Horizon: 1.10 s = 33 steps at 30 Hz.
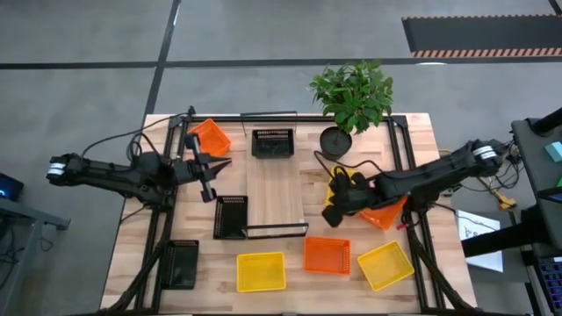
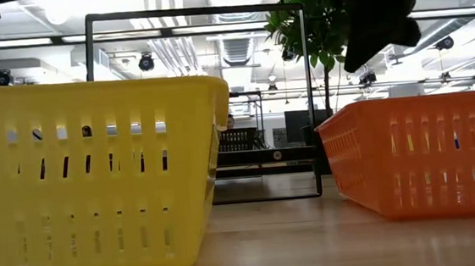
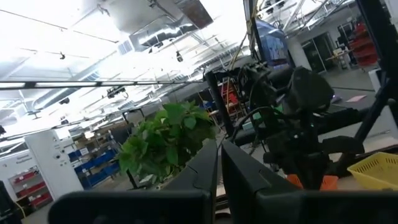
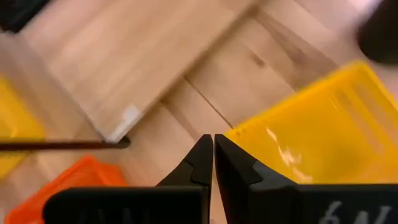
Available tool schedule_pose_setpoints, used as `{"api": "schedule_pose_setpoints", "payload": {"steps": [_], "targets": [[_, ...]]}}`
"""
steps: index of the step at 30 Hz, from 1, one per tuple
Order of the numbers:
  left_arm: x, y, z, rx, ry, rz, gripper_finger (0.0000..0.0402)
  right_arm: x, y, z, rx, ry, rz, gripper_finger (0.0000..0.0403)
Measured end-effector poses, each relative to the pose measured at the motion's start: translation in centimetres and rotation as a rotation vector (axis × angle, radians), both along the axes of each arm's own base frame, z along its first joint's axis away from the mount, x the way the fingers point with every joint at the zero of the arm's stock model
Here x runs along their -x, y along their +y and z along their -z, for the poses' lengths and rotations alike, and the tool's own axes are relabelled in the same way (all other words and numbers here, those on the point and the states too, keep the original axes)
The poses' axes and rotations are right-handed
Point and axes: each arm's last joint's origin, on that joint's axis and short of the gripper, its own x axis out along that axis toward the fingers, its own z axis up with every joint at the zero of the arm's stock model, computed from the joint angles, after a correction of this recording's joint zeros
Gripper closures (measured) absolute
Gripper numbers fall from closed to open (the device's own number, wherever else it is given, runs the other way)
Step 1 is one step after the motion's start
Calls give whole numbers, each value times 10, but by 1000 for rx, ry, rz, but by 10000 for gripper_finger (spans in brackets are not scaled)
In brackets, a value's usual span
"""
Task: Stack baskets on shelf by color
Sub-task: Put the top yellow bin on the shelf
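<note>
While both tools sit closed and empty, right tool [image 1: 335,213] beside a yellow basket [image 1: 343,185] should open wide before descending squarely over its rim; left tool [image 1: 209,167] waits.

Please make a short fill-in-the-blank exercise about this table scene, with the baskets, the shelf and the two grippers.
1. The fingers of the left gripper are ____.
2. The basket standing on the shelf near its far end is ____ in colour.
3. The plant pot stands nearer to the ____ gripper.
4. At the table's near edge, the orange basket lies between two ____ baskets.

Missing words: shut; black; right; yellow
</note>
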Motion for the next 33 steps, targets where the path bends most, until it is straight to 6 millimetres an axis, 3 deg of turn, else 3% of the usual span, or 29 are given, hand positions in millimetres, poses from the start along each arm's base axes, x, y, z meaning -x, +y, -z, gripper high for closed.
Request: {"api": "schedule_pose_setpoints", "payload": {"steps": [8,13,23,33], "targets": [[7,2,4,3,-9,-61,395,-25,6,-2,-33,216,253,377],[14,3,5,6,-17,-89,395,-41,4,3,-33,253,328,321],[21,4,5,-19,2,-98,395,-57,-23,25,-13,316,435,204],[21,5,6,-14,12,-113,395,-65,-35,44,33,381,444,201]]}}
